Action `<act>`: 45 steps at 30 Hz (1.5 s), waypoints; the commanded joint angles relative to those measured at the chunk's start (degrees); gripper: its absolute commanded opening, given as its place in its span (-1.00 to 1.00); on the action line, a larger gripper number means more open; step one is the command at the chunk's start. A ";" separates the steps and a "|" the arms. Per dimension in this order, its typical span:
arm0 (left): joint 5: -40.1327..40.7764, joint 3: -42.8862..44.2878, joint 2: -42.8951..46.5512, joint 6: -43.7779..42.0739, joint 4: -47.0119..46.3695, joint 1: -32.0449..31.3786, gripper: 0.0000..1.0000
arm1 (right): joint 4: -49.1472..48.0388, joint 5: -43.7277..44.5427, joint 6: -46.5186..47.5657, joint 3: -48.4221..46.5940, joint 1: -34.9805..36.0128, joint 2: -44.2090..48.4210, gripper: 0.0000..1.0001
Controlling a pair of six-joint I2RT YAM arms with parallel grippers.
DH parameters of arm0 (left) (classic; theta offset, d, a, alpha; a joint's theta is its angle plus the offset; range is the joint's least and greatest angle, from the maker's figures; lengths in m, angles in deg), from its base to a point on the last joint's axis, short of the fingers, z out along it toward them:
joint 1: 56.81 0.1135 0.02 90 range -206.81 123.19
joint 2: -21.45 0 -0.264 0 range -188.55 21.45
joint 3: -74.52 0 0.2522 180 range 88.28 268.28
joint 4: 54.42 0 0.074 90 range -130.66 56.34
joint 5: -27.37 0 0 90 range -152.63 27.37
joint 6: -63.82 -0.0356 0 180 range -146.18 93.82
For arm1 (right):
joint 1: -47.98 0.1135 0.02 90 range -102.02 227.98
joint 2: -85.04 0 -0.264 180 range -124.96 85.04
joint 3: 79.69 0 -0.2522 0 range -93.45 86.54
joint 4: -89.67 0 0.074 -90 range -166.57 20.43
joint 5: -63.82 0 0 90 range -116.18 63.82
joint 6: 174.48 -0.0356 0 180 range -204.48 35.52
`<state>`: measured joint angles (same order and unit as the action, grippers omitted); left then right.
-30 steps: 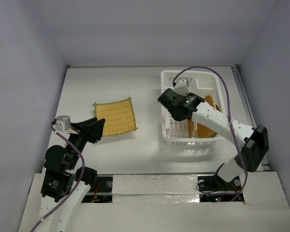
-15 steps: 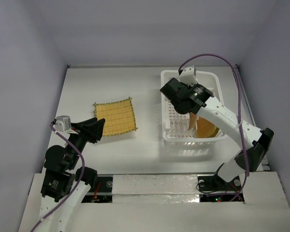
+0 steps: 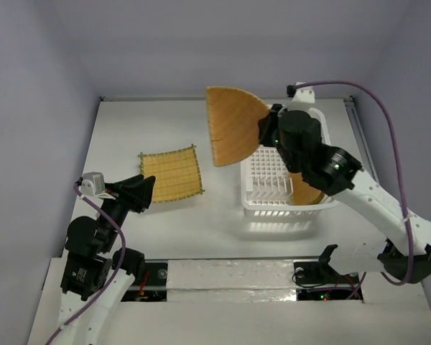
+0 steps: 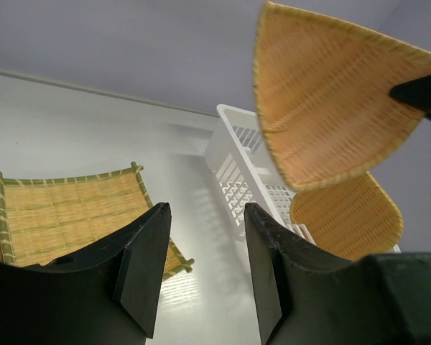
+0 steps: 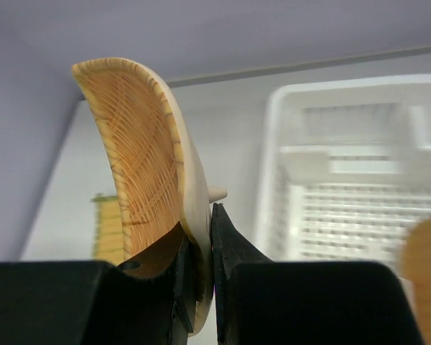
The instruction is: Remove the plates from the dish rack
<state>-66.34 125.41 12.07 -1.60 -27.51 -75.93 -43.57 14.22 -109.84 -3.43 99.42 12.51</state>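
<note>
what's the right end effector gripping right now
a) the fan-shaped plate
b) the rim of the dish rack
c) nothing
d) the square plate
a: the right end effector is pinched on the edge of the fan-shaped plate and holds it in the air, clear of the dish rack, while the square plate lies flat off to the left.

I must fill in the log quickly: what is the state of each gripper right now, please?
Left gripper: open, holding nothing.
Right gripper: closed on the edge of the fan-shaped plate.
</note>
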 commanded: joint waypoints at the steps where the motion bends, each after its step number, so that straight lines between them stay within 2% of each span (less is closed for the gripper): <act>1: 0.89 0.84 0.51 0.56 -1.98 0.65 -0.16 | -22.95 -17.27 -9.93 5.24 0.33 -5.50 -1.00; 6: 0.89 0.76 0.42 0.65 -1.98 0.66 -0.17 | -36.56 -25.89 -19.71 9.20 0.33 -12.71 -1.00; 10: 0.81 0.76 0.33 0.65 -1.90 0.66 -0.17 | -41.77 -28.97 -26.99 9.82 0.33 -18.95 -1.00; 15: 0.45 0.67 0.25 0.65 -2.07 0.66 -0.17 | -45.20 -31.87 -31.76 11.22 0.33 -24.40 -1.00; 20: 0.19 0.58 0.33 0.56 -2.34 0.66 -0.17 | -44.60 -35.39 -33.87 9.56 0.33 -32.05 -1.00; 32: -0.07 0.58 0.25 0.47 -2.34 0.66 -0.17 | -46.35 -33.55 -37.21 11.40 0.33 -36.89 -0.99; 34: -0.07 0.67 0.25 0.47 -2.34 0.66 -0.17 | -46.44 -33.37 -37.13 12.19 0.33 -37.51 -0.90; 38: -0.34 0.49 0.16 0.47 -2.42 0.66 -0.17 | -45.65 -33.11 -37.12 12.63 0.33 -38.65 -0.61; 45: -0.25 0.58 0.25 0.38 -2.42 0.66 -0.17 | -42.41 -31.97 -35.37 12.10 0.33 -39.35 -0.53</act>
<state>-65.77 125.41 12.07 -1.36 -27.53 -75.42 -83.18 -19.09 -145.34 9.58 99.68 -27.12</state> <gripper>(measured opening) 0.414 0.232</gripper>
